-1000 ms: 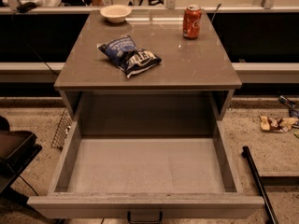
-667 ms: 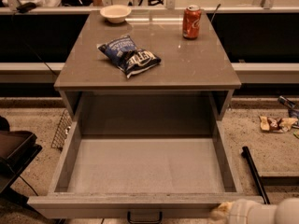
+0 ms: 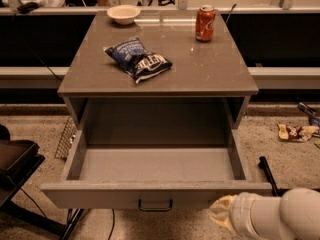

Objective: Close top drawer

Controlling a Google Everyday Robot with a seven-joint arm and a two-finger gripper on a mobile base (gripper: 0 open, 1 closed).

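The top drawer is a wide, deep grey box pulled partly out of the grey cabinet. Its inside looks empty, and a small dark loop handle sits at the centre of its flat front. My gripper comes in from the lower right on a white arm. Its yellowish tip is at the right part of the drawer front, just below the top edge. I cannot tell whether it touches the front.
On the cabinet top lie a blue chip bag, a white bowl and an orange soda can. A dark chair stands at the lower left. Litter and a black rod lie on the floor at right.
My arm has come into view from the lower right and moved left and down toward the drawer front. The drawer has moved partway in.
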